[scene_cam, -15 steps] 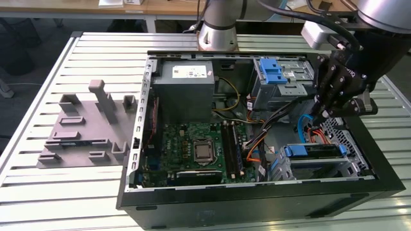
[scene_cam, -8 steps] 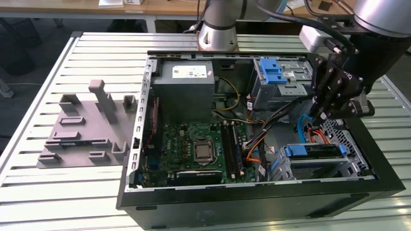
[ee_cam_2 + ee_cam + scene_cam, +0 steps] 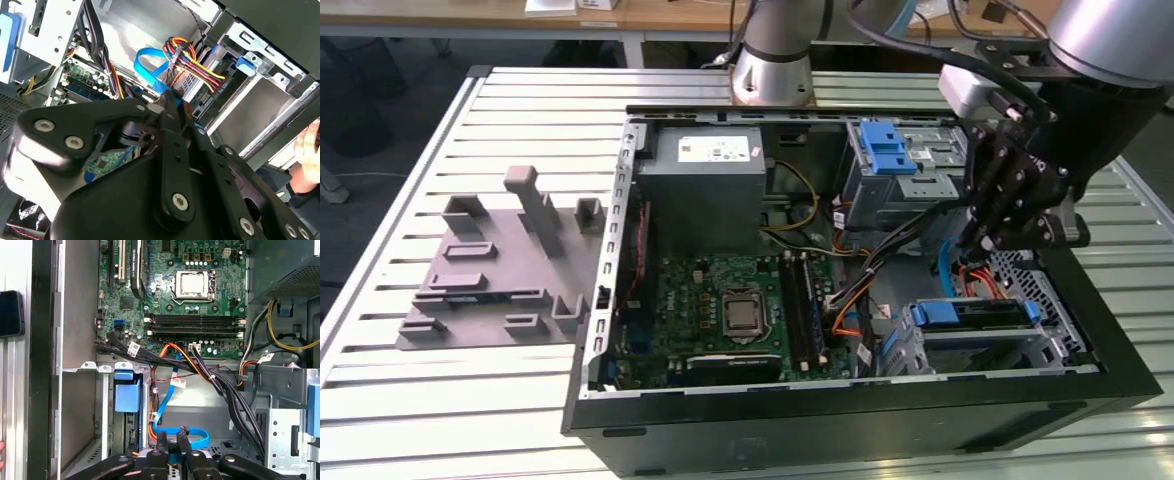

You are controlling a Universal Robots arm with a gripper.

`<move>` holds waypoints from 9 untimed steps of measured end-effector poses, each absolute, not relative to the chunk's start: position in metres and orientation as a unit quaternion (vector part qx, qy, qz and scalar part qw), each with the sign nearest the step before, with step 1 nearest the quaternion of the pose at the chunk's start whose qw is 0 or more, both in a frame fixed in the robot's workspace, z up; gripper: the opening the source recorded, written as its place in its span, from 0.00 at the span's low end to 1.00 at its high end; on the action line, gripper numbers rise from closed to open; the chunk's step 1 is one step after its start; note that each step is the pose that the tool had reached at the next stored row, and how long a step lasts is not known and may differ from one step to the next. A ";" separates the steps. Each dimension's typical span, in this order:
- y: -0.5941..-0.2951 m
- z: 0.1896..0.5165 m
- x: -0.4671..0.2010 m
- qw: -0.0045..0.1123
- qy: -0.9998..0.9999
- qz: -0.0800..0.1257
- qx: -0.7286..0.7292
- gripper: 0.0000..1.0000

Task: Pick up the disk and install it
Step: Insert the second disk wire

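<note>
**Q:** What items are counted?

**A:** One open computer case (image 3: 854,425) is counted, with one circuit board (image 3: 720,310) on its floor. One disk (image 3: 970,313) is seen, seated in the drive cage at the case corner on the exterior view's right. One grey plastic fixture (image 3: 494,270) is laid beside the case. One person's hand (image 3: 305,150) is seen past the case wall in the second wrist view.

**Q:** How is the arm posed?

**A:** The arm (image 3: 1107,60) is reached in from the exterior view's right. The gripper (image 3: 987,238) is pointed down inside the case, above the cage and apart from the disk. Its fingers (image 3: 162,442) are parted by a narrow gap, and nothing is gripped.

**Q:** What surface is used?

**A:** A slatted metal table (image 3: 520,110) is used. A wooden desk (image 3: 654,15) is seen behind it.
</note>
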State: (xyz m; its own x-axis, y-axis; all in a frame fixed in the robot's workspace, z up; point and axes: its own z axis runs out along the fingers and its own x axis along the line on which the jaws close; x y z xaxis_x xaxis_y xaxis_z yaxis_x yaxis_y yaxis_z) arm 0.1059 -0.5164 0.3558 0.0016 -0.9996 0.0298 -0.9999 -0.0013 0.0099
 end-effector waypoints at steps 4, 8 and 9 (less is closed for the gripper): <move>-0.516 0.354 0.106 -0.002 -0.707 -0.009 0.708 0.16; -0.517 0.353 0.106 -0.009 -0.706 -0.014 0.708 0.16; -0.518 0.353 0.106 -0.009 -0.706 -0.014 0.708 0.16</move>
State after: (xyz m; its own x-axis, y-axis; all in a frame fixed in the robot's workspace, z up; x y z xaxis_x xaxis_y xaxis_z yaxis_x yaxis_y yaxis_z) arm 0.1056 -0.5181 0.3529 0.0019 -0.9995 -0.0325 -1.0000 -0.0021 0.0067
